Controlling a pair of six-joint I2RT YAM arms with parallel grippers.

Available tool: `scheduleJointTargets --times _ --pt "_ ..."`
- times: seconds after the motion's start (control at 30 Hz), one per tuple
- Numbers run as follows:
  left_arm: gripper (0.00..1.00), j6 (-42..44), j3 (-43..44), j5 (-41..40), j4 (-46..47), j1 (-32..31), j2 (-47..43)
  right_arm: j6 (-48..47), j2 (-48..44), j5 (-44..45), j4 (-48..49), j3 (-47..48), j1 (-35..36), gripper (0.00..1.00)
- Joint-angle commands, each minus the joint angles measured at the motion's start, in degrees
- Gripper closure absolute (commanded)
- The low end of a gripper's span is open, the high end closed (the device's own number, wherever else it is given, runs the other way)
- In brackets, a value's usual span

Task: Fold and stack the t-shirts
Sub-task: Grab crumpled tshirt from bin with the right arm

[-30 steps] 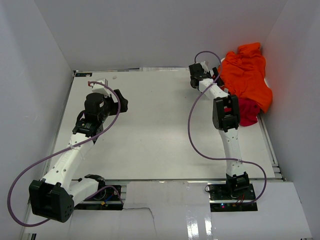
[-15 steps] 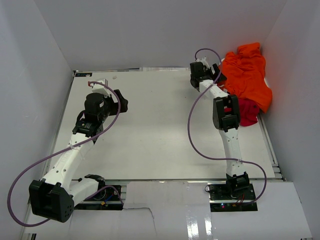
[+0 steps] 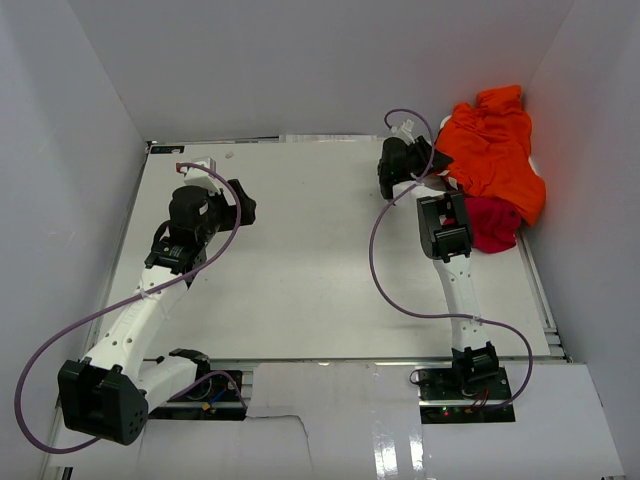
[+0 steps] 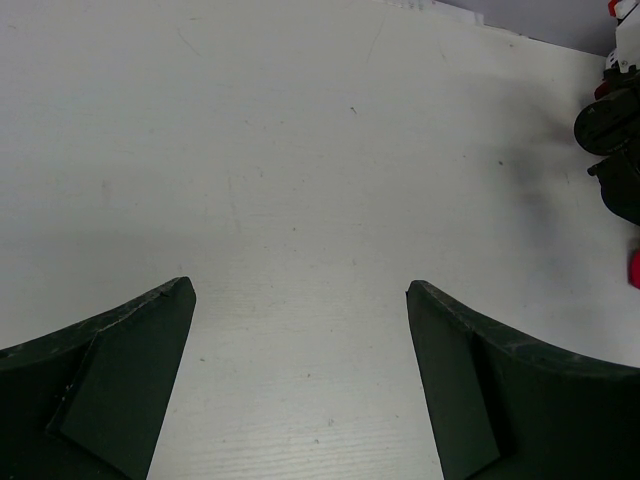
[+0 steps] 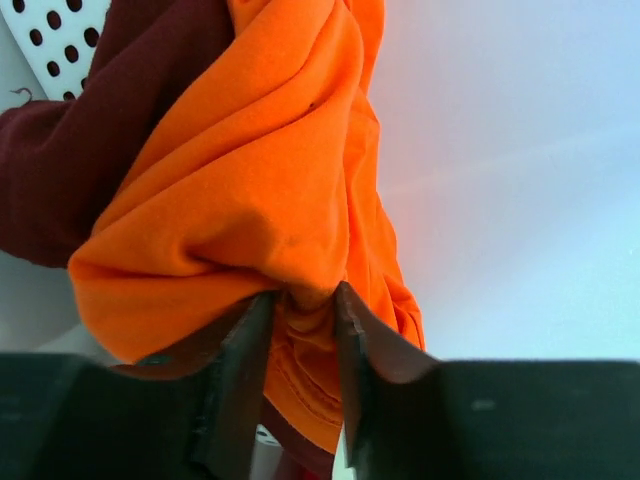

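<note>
While the left gripper [image 4: 298,290] hangs spread wide over the table [image 4: 300,150] at the frame's left, the right gripper [image 5: 300,298] pinches a fold of the orange t-shirt [image 3: 495,150] heaped at upper right.

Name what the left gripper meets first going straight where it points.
Likely the table top: the open left gripper faces only that bare white surface, though depth is hard to judge.
</note>
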Motion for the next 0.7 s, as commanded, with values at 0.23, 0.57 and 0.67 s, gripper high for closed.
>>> scheduleJointTargets --times 0.23,0.57,0.67 --pt "0.02 -0.11 1.05 -0.13 0.17 0.20 -0.50 15.84 -5.43 0.86 -17.03 4.04 0.97 0.74" --pt "0.02 -0.12 0.96 -0.22 0.26 0.11 -0.94 47.07 -9.03 -16.10 -61.10 12.59 1.59 0.92" --pt "0.02 -0.11 1.04 -0.31 0.26 0.11 -0.94 49.79 -9.82 -18.82 -64.44 13.72 1.59 0.92"
